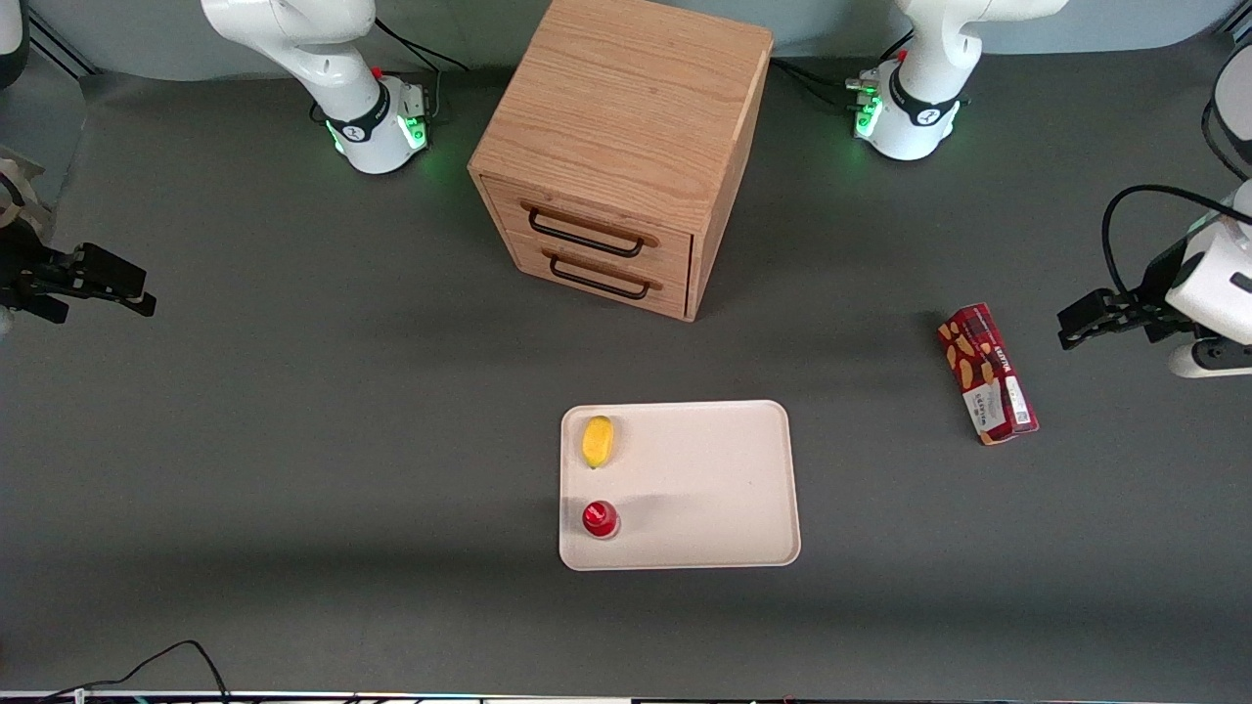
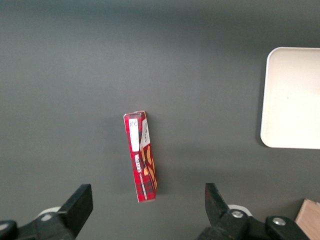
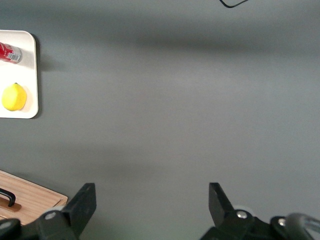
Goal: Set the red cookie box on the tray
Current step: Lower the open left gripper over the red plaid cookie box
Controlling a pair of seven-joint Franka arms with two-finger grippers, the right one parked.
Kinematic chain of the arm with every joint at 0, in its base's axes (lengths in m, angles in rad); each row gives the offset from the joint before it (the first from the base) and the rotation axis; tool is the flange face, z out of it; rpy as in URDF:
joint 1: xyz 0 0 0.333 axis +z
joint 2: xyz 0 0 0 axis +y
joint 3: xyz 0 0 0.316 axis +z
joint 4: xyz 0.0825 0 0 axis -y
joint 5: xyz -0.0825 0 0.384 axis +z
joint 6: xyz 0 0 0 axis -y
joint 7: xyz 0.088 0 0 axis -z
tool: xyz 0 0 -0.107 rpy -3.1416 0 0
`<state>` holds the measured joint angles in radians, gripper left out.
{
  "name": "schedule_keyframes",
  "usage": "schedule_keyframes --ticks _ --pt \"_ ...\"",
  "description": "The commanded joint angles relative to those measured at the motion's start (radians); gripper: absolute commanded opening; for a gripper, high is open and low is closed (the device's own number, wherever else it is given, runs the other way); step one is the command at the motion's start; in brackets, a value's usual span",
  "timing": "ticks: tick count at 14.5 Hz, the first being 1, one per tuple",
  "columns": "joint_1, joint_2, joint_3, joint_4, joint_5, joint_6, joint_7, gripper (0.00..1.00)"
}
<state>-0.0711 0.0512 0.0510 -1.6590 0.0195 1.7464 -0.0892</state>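
From my station: the tray (image 1: pixel 724 469) lies in front of the wooden drawer cabinet (image 1: pixel 616 156), nearer the front camera, carrying a lemon (image 1: pixel 598 441) and a small round red object (image 1: pixel 600 519). The red cookie box (image 1: pixel 986 374) lies flat on the grey table (image 1: pixel 293 440), well apart from the tray, toward the working arm's end. My gripper (image 1: pixel 1074 326) hovers near it, jaws spread wide, holding nothing

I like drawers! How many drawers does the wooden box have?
2. Both are in the front of the wooden cabinet: the upper drawer and the lower drawer right under it, each with a dark handle. The end effector hovers beside the red cookie box.
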Motion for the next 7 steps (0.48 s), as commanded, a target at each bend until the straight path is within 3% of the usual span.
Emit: schedule_keyframes --ticks 1,4,7 --pt "0.011 0.027 -0.01 0.06 -0.003 -0.047 0.017 1.0" --pt "0.016 0.051 -0.007 0.068 -0.003 -0.057 0.02 1.0" --pt "0.014 0.065 -0.007 -0.075 -0.013 0.011 -0.003 1.0"
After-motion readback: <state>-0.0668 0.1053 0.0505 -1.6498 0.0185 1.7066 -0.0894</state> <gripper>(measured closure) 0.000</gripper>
